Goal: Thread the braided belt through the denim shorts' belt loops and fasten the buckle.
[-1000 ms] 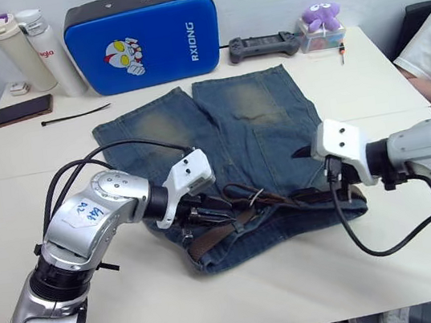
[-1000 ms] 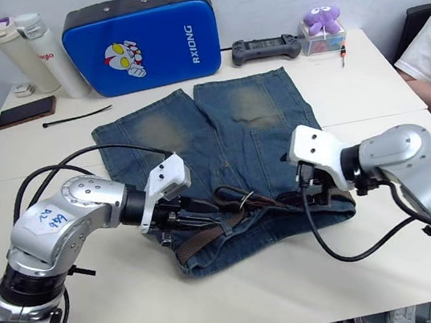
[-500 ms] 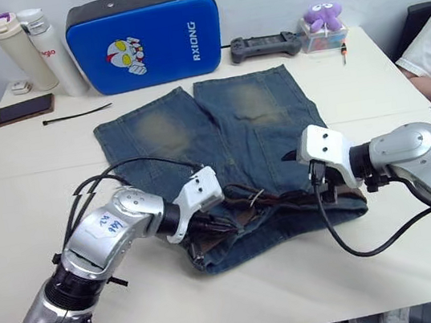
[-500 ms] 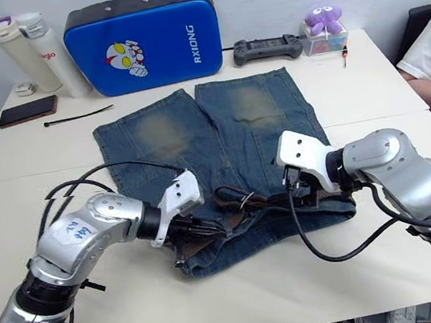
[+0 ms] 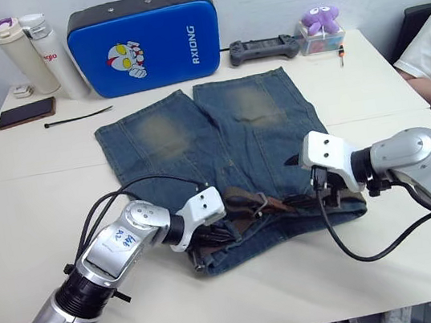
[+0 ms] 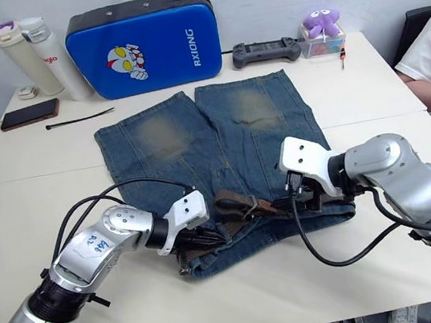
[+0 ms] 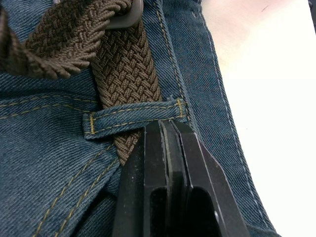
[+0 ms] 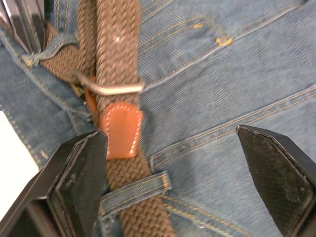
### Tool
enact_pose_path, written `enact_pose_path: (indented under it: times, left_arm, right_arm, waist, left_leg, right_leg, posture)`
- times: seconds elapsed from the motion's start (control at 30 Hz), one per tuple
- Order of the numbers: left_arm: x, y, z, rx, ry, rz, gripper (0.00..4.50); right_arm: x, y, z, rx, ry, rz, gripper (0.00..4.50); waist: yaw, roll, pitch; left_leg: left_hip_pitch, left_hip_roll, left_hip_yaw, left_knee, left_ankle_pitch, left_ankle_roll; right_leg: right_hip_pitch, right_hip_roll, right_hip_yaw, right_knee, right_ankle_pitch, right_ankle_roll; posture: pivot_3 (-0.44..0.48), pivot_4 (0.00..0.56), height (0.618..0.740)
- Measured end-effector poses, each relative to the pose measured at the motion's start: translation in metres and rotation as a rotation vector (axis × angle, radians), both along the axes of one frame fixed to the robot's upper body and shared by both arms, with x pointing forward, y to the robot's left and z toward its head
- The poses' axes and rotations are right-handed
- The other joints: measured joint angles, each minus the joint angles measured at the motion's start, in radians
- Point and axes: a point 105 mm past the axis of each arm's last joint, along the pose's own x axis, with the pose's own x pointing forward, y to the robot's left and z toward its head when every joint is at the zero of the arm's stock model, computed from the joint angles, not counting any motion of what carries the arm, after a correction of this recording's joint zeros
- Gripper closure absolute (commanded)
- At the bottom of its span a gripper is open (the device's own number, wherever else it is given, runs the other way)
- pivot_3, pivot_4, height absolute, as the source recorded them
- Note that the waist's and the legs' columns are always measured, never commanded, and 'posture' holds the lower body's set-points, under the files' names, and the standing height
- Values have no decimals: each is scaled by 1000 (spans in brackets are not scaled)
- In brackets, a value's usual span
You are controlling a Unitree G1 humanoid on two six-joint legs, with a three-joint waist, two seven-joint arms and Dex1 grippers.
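Brown woven braided belt [image 7: 126, 69] crosses denim belt loop [image 7: 133, 117].

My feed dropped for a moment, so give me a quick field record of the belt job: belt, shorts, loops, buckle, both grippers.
belt: braided belt lies along the waistband, passing under a belt loop
shorts: denim shorts flat on the white table, waistband toward the robot
buckle: buckle around the strap, beside an orange leather tab
left gripper: left gripper shut, tips at the loop
right gripper: right gripper open over the strap
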Motion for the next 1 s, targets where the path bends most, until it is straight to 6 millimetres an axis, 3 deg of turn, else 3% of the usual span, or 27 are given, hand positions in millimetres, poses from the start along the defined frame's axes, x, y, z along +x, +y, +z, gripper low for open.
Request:
enact_pose_path:
  times: [0.07, 0.1, 0.17, 0.27, 0.8, 1.0]
  left_arm:
    - [0, -1, 0, -7, 11, 6, 4469]
    - [1, -1, -1, -8, 13, 7, 4490]
    - [1, -2, -1, -10, 18, 9, 4500]
    - [2, -2, 0, -9, 18, 8, 4500]
    - [3, -1, 0, -9, 21, 14, 4500]
    - [3, -1, 0, -9, 21, 16, 4500]
  right_arm:
    - [-3, 0, -6, 5, 23, -4, 0]
    - [-4, 0, -9, 11, 34, -8, 253]
    - [-4, 3, -15, 40, 57, -21, 865]
    - [-4, 6, -20, 66, 76, -31, 2131]
    - [-4, 12, -28, 101, 98, -47, 2131]
    - [-4, 13, -33, 121, 150, -66, 4468]
  waist:
    - [1, 0, 0]
    - [0, 0, 0]
    - [0, 0, 0]
    - [0, 0, 0]
    - [0, 1, -1]
    - [0, 1, -1]
  left_leg:
    - [0, 0, 0, 0, 0, 0]
    - [0, 0, 0, 0, 0, 0]
    - [0, 0, 0, 0, 0, 0]
    - [0, 0, 0, 0, 0, 0]
    - [0, 0, 0, 0, 0, 0]
    - [1, 0, -1, 0, 0, 0]
  right_leg:
    - [0, 0, 0, 0, 0, 0]
    - [1, 0, 0, 0, 0, 0]
    - [1, 0, 0, 0, 0, 0]
    - [1, 0, 0, 0, 0, 0]
    - [1, 0, 0, 0, 0, 0]
    - [1, 0, 0, -1, 0, 0]
  posture:
    - [0, 150, 739]
    - [0, 150, 739]
    - [0, 150, 739]
    - [0, 150, 739]
    - [0, 150, 739]
    - [0, 150, 739]
